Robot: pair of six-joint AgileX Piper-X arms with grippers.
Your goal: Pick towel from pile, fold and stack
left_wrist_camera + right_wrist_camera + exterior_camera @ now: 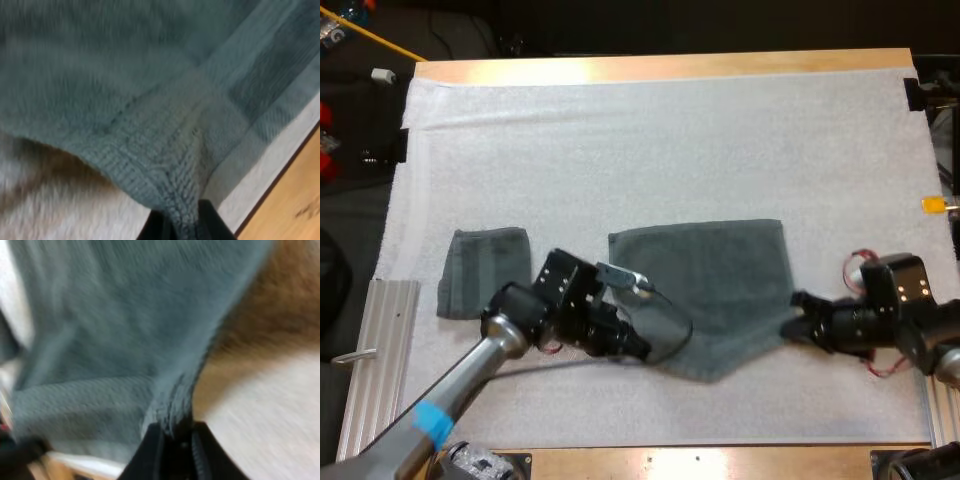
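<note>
A: Status?
B: One folded towel (485, 272) lies at the left of the mat (670, 130). The second towel (715, 275) is mid-mat, half spread. The left gripper (642, 347) and right gripper (792, 314) each pinch a near corner.
A: Left to do?
B: Fold, then stack, I reckon.

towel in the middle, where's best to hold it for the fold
By its two near corners, coming in from the near edge. The towel lies half spread with its far edge straight, so lifting those corners should carry the near half over. The left gripper and right gripper pinch there.
</note>
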